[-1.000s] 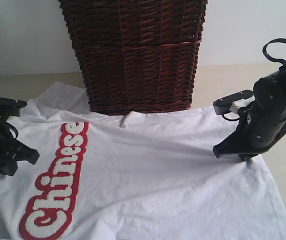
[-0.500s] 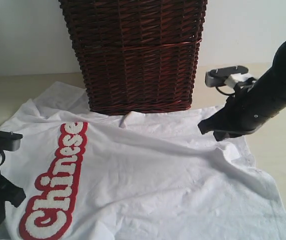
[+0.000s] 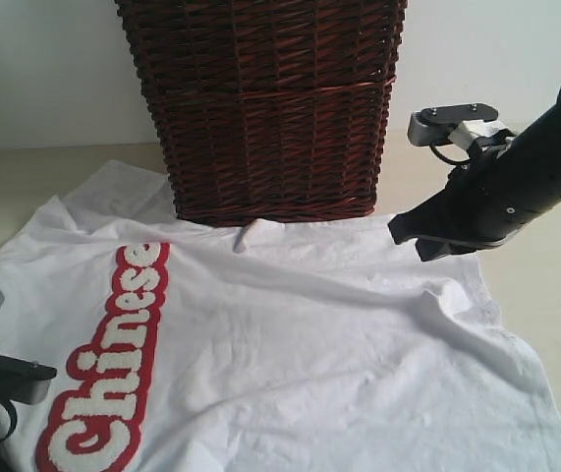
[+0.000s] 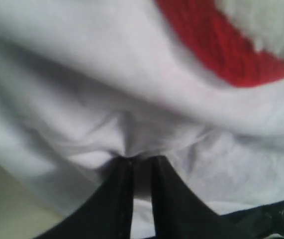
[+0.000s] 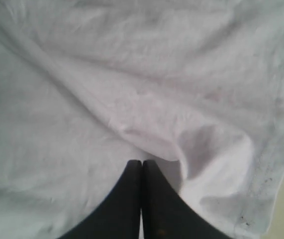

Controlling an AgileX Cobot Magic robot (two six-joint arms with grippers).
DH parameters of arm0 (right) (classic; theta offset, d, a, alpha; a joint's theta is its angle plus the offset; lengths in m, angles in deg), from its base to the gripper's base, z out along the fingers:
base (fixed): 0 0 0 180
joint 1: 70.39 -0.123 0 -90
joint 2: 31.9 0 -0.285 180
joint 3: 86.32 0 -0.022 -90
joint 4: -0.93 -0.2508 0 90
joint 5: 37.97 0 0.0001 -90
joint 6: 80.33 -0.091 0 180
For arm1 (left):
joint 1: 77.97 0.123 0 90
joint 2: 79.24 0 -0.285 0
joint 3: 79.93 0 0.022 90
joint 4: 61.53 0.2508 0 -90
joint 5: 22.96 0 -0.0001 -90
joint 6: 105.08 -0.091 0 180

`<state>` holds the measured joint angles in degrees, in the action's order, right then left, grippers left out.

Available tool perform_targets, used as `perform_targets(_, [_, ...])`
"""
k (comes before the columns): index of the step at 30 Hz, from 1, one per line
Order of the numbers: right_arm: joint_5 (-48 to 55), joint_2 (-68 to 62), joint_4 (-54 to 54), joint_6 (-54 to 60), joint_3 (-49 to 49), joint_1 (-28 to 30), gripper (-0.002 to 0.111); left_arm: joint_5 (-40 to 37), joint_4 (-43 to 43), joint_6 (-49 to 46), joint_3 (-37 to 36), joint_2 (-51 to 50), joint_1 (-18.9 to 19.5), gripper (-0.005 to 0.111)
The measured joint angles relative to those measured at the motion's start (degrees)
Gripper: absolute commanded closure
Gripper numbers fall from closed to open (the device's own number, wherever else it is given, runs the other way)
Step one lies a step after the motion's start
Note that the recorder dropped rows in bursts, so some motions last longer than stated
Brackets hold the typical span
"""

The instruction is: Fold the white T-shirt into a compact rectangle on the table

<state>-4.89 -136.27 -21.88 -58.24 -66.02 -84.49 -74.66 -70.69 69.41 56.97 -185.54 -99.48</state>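
Left pincer (image 4: 138, 160): a gathered pinch of the white cotton short-sleeved T-shirt (image 3: 290, 344) is being gripped between its narrow black fingertips.
Right pincer (image 5: 142, 162): empty above a raised fold near the shirt's edge, its fingers pressed flat together.
T-shirt: it is lying print-up on the pale beige matte table (image 3: 15, 172), held by the left pincer only.
Fuzzy red-outlined lettering (image 3: 113, 364): just beside the left pincer.
Dark brown wicker basket (image 3: 270, 108): beyond both pincers, its base touching the shirt.

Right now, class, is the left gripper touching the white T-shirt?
Touching: in the left wrist view the left gripper pinches a pucker of the white T-shirt.
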Motion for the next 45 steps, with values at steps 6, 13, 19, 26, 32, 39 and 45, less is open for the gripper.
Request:
perform_targets(6, [0.15, 0.0, -0.34, 0.11, 0.0, 0.0, 0.108, -4.3, 2.29, 2.56, -1.38, -1.61, 0.0, 0.107])
perform_targets(13, [0.04, 0.0, -0.66, 0.11, 0.26, 0.0, 0.108, -7.16, 6.85, 8.21, -3.27, 1.32, -0.04, 0.107])
perform_targets(19, [-2.08, -1.38, -0.32, 0.11, 2.28, 0.0, 0.108, -5.9, 8.14, 8.34, -1.82, 10.35, -0.13, 0.107])
perform_targets(26, [-2.31, -9.28, 14.86, -12.17, 3.98, 0.0, 0.108, -12.58, 9.62, 8.58, 11.29, 22.27, -0.13, 0.107])
perform_targets(32, [-2.42, -9.99, 16.58, -13.12, 3.98, 0.0, 0.108, -17.38, 6.67, 2.57, 6.78, 23.21, -0.13, 0.107])
perform_targets(39, [-1.95, -10.1, 16.58, -13.12, 3.98, 0.0, 0.108, -18.33, 7.27, 1.48, 0.14, 19.97, -0.13, 0.07])
perform_targets(45, [-1.78, -10.1, 13.6, -10.02, 3.98, 0.0, 0.108, -13.55, 9.16, 2.44, 2.28, 19.92, -0.13, 0.02])
